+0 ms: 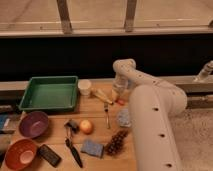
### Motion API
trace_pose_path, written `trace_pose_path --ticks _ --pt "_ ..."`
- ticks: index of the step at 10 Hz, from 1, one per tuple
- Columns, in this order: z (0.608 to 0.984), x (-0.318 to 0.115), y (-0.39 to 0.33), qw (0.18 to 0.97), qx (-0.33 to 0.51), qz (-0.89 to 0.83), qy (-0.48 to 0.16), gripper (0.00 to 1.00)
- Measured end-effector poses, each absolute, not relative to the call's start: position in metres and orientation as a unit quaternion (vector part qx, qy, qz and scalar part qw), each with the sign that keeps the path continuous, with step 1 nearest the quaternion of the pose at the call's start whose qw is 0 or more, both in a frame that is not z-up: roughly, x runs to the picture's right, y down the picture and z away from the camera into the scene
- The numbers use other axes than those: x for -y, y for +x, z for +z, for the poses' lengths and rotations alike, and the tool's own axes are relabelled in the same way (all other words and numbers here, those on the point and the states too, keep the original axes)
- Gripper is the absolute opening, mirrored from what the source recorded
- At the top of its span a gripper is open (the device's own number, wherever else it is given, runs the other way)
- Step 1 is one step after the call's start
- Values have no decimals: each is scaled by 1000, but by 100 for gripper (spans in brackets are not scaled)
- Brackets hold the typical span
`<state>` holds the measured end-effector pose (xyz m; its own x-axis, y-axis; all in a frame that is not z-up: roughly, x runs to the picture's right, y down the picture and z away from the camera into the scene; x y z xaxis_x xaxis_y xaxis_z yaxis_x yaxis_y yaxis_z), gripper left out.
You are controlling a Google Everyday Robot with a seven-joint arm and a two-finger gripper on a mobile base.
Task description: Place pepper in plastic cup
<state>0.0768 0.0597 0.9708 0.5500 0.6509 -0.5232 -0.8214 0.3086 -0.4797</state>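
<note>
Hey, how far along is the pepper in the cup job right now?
Nothing looks done yet. In hand: the gripper is low at the far side of the table, right by a small red thing, likely the pepper; a hold is not clear. Left: lifting it, carrying it to the cup, and dropping it in.
</note>
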Motion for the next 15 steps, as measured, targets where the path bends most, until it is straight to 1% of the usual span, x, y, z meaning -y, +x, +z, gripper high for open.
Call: trace_pose_path --ticks 2,6,8,9,10,12,13,15 --pt "942 -45 76 804 -83 470 -354 0" --pt "866 -10 87 805 -3 509 -305 0" --pt "828 9 99 802 34 535 -263 0" --pt "809 23 113 794 61 561 -227 0" --pt "802 32 126 785 80 579 -207 0" --pt "803 60 154 754 122 622 -172 0" --pt "804 68 162 745 133 633 -164 0" --pt "804 70 163 744 134 634 -163 0"
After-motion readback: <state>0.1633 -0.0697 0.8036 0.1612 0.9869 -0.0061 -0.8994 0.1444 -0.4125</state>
